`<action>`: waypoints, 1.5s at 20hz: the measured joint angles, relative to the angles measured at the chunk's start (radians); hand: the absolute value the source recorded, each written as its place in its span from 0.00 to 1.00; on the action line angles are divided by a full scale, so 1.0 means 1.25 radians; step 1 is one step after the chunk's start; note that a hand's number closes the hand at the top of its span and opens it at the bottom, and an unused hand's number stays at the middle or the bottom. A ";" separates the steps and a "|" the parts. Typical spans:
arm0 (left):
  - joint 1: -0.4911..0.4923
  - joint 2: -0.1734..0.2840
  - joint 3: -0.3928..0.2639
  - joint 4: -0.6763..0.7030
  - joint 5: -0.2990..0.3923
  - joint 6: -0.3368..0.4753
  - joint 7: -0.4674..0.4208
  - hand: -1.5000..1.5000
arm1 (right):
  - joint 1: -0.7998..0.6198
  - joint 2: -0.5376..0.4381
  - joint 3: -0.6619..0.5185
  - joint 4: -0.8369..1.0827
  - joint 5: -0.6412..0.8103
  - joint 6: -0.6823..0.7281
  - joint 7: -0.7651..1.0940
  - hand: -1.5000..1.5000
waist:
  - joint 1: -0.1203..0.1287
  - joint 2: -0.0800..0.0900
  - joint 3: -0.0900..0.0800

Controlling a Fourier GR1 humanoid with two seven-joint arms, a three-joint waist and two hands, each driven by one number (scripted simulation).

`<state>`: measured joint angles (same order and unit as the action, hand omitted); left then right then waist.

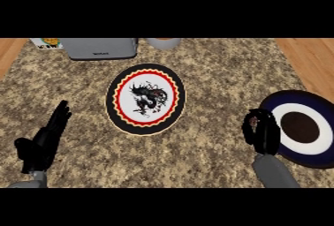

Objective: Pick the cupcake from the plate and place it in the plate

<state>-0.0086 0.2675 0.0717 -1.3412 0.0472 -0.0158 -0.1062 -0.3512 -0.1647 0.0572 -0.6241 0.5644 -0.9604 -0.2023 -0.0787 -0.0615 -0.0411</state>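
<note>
Cupcake not visible, probably hidden inside the curled right robot hand (pixel 261 132) at the blue plate's (pixel 323 112) left rim; dragon plate (pixel 124 95) lies up-left; left robot hand (pixel 42 141) open, resting.

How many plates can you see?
2: a dragon-patterned plate at the counter's middle, and a blue-and-white ringed plate at the right edge, beside the right hand.
</note>
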 measured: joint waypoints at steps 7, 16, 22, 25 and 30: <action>0.000 -0.003 -0.001 -0.004 0.001 -0.001 0.002 0.50 | -0.042 0.093 0.072 -0.067 0.104 -0.029 0.141 1.00 | 0.008 0.010 0.015; -0.016 -0.001 -0.005 -0.007 0.004 -0.012 0.004 0.50 | -0.184 0.127 0.171 -0.120 0.260 0.062 0.447 1.00 | 0.031 0.019 0.022; -0.037 -0.014 -0.020 -0.003 0.000 -0.018 0.004 0.50 | -0.321 0.130 0.284 -0.196 0.333 0.208 0.752 1.00 | 0.056 0.030 0.028; -0.047 -0.013 -0.021 0.004 -0.001 -0.027 -0.003 0.50 | -0.396 0.130 0.344 -0.225 0.347 0.277 0.891 1.00 | 0.070 0.038 0.030; -0.067 -0.023 -0.026 0.020 -0.007 -0.033 -0.016 0.50 | -0.495 0.127 0.426 -0.178 0.301 0.302 0.988 1.00 | 0.092 0.050 0.031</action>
<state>-0.0925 0.2391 0.0389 -1.3163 0.0384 -0.0569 -0.1256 -0.9700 -0.0057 0.5902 -0.8467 0.9411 -0.5828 1.0329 0.0362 0.0007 -0.0018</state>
